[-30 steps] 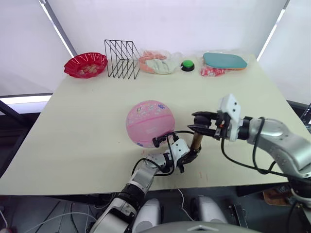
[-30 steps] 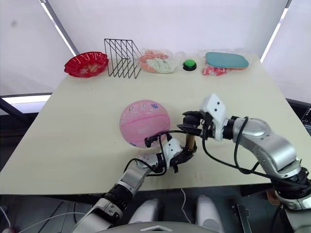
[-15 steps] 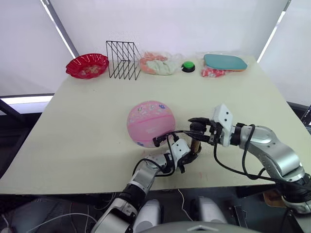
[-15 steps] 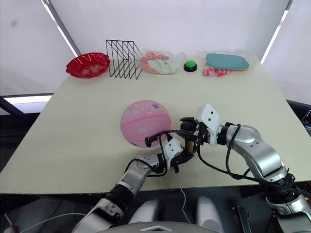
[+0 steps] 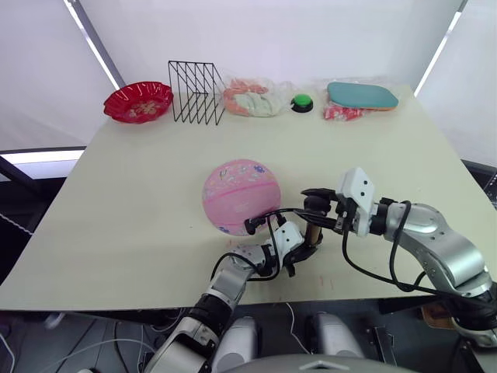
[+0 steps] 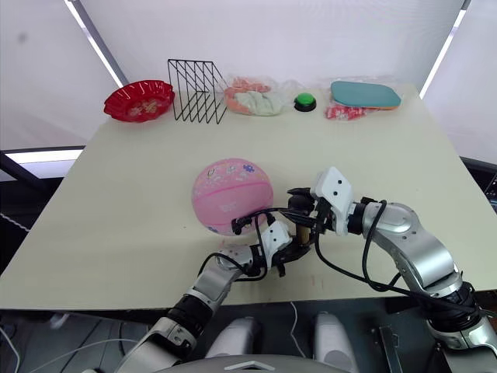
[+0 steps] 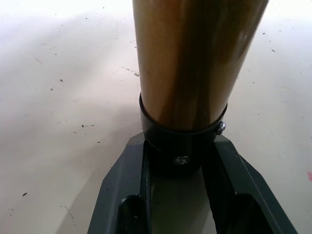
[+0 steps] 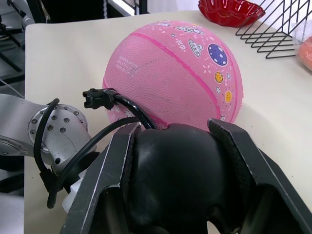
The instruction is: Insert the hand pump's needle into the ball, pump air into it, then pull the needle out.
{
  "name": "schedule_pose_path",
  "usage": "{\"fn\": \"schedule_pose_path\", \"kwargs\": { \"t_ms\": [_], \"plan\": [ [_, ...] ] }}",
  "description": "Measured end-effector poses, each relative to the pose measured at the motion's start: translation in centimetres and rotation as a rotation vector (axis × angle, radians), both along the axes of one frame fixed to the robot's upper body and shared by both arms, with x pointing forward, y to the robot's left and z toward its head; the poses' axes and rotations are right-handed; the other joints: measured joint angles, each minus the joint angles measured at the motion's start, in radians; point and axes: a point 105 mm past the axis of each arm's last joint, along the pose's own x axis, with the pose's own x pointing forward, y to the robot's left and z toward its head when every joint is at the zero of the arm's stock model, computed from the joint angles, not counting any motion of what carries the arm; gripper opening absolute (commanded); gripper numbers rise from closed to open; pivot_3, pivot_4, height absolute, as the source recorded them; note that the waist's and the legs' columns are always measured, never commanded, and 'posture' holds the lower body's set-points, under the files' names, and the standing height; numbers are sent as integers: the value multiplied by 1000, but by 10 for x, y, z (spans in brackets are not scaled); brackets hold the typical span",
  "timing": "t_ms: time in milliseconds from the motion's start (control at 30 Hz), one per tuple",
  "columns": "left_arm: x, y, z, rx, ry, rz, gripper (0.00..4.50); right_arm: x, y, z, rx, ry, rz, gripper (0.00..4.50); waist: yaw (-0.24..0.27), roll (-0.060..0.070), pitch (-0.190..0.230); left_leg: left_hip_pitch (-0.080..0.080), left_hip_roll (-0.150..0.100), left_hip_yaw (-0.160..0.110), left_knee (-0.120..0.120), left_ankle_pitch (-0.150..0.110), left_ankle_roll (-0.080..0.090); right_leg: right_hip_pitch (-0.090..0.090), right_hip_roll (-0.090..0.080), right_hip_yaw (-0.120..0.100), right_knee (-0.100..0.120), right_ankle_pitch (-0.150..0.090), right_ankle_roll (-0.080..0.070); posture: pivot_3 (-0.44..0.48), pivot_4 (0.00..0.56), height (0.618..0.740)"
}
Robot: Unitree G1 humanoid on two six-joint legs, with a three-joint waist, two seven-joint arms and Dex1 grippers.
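Count on the bench
One ball [image 5: 240, 196], one hand pump [image 5: 313, 233], one red bowl [image 5: 138, 102], one wire rack [image 5: 195, 93], one green button [image 5: 300, 103]

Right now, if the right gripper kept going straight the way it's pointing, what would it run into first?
Most likely the ball: the right gripper, shut on the hand pump handle, faces it directly, with a black cable crossing low in between. How far apart they are is unclear.

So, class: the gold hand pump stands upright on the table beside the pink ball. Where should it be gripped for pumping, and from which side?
Probably two grips. The hand pump stands upright, so clamp the black collar at its base from the side, as the left gripper does, to steady it. Take the black T-handle from the side away from the ball, as the right gripper does.
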Motion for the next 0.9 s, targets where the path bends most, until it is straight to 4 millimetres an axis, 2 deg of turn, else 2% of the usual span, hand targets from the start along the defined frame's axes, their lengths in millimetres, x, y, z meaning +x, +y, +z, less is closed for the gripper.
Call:
{"fn": "schedule_pose_path", "kwargs": {
  "t_ms": [167, 333, 600, 800, 900],
  "plan": [
    [-8, -1, 4, -39, 31, -20, 4483, 0, 1, 1, -6, -12, 2, 1681, -1, -1, 5, -1, 0, 0, 0, 0, 0, -2, 0, 0, 0, 0, 0, 0, 150, 740],
    [-14, 16, 8, -36, 58, -40, 4500, 0, 0, 3, -7, -20, 3, 1681, -3, 0, 9, -2, 1, 0, 0, 0, 0, -3, 1, 0, 0, 0, 0, 0, 150, 740],
    [-34, 35, 14, -40, 115, -115, 4500, -1, -4, 12, -54, -57, 35, 1681, -2, 2, 19, -5, 0, 0, 0, 0, 0, -7, 0, 1, 0, -1, -2, 0, 150, 740],
    [-44, 49, 16, -4, 112, -136, 4500, -1, -9, 25, -119, -61, 72, 1681, 0, 2, 24, -20, 0, 0, 1, 1, 0, -21, -1, 1, 0, 2, -2, 0, 150, 740],
    [-45, 52, 17, 16, 93, -135, 4500, 0, -8, 28, -131, -59, 76, 1681, 1, 2, 27, -21, -1, 1, 1, 1, -1, -22, -2, 1, 0, 3, -4, 0, 150, 740]
  ]
}}
